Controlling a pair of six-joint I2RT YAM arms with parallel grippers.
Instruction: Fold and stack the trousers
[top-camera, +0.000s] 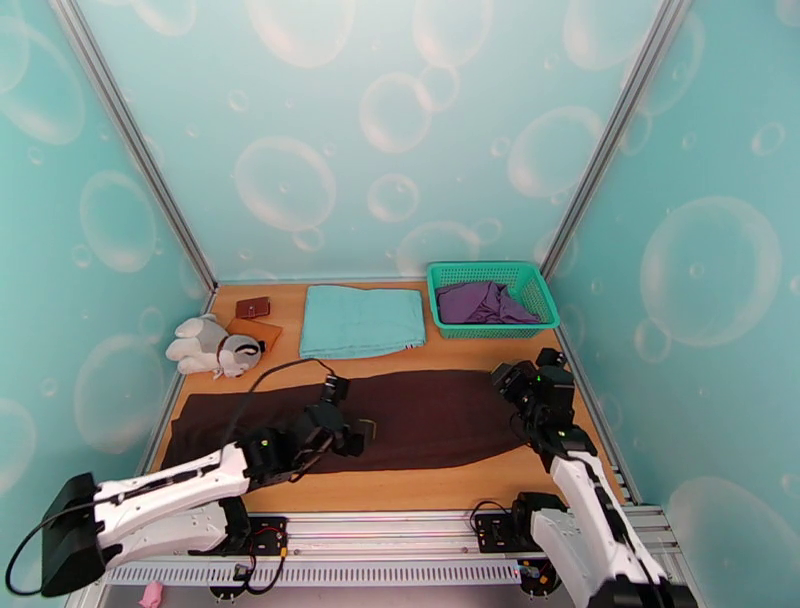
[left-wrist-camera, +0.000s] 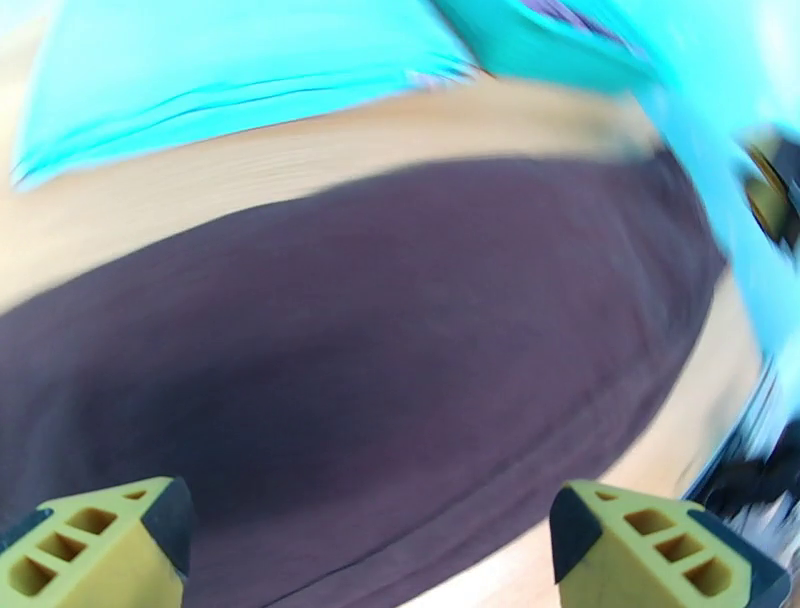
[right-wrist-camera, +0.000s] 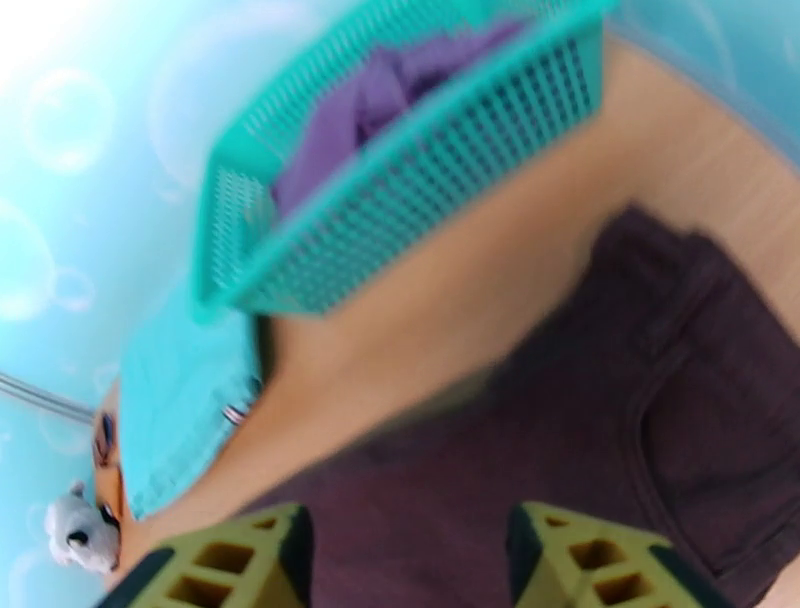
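**Both jaws wide over the trousers (top-camera: 430, 415)**

Left jaws gape above the brown trousers, spread along the near surface (top-camera: 420, 489); right jaws gape over their right end. Far right, a teal basket (top-camera: 495, 329) holds a purple garment (top-camera: 482, 301). Wrist views are blurred

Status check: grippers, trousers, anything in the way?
Left gripper open over trousers. Right gripper open over waist end. Trousers laid out flat. Teal cloth lies apart.

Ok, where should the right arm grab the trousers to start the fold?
Probably the waist end of the trousers, at its edge by the pocket. They lie flat, stretched along the table, so bring the open right gripper down from above at the right end and pinch that edge.
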